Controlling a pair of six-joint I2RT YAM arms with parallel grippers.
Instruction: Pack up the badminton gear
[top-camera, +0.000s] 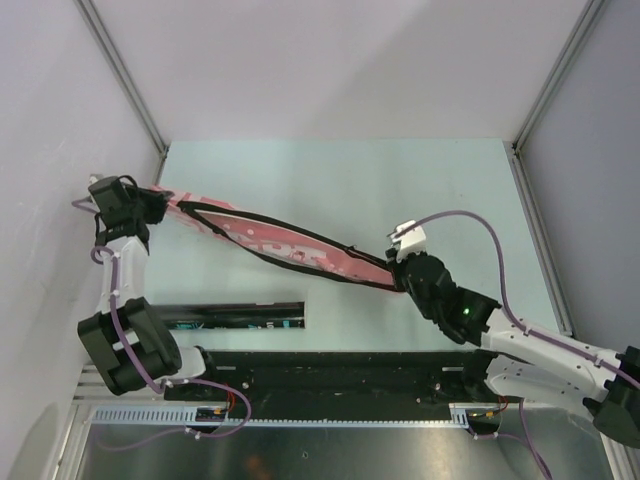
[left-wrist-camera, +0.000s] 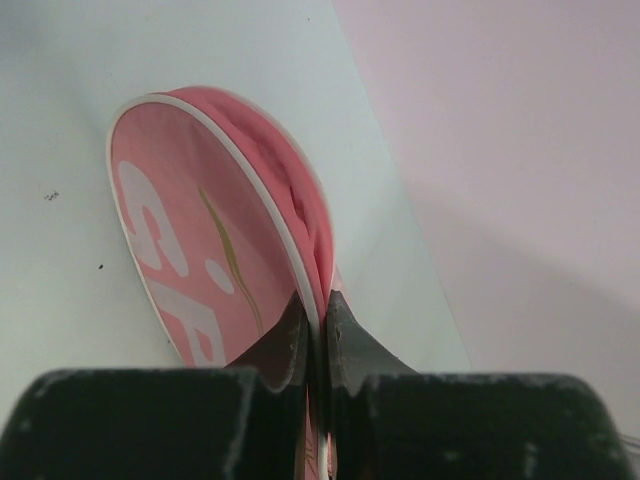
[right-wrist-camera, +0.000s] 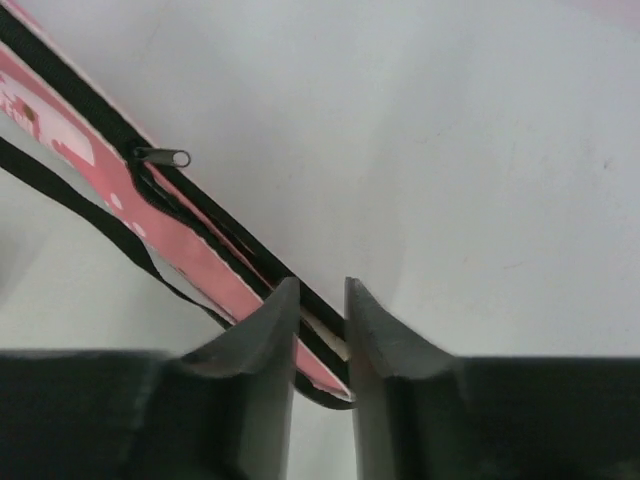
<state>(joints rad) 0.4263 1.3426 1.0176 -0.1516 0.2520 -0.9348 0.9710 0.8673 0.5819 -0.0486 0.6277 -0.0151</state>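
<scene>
**rallybot_fan:** So how far along are you looking here?

**netcord:** Roughly midway, I'm guessing. You're holding the pink bag (top-camera: 290, 243) stretched slantwise across the worktop (top-camera: 400, 180), with the wide end at the far left and the narrow end over on the right. Your left claw (left-wrist-camera: 315, 305) is pressing together on the rim of the wide end and pinching it properly.

**rallybot_fan:** And the right one?

**netcord:** Your right claw (right-wrist-camera: 320, 295) is sitting at the narrow tip with its fingers a little apart and the bag's edge running into the gap. I can't tell whether it's actually gripping or only straddling.

**rallybot_fan:** Rackets going in OK?

**netcord:** I'm not seeing any rackets or shuttlecocks lying out, so I'm assuming they're inside, but nothing is showing that for sure. From above, the bag's black-edged mouth is zipped shut along most of its length. The zip pull (right-wrist-camera: 165, 157) is sitting just up from the narrow end, so I reckon you're looking at only a short stretch of zip left to run.

**rallybot_fan:** Anything else waiting?

**netcord:** The long black tube (top-camera: 235, 315) is lying flat on the worktop near the arm bases, well apart from the bag. If it's meant to go in, you're wanting to do that before closing up.
</scene>
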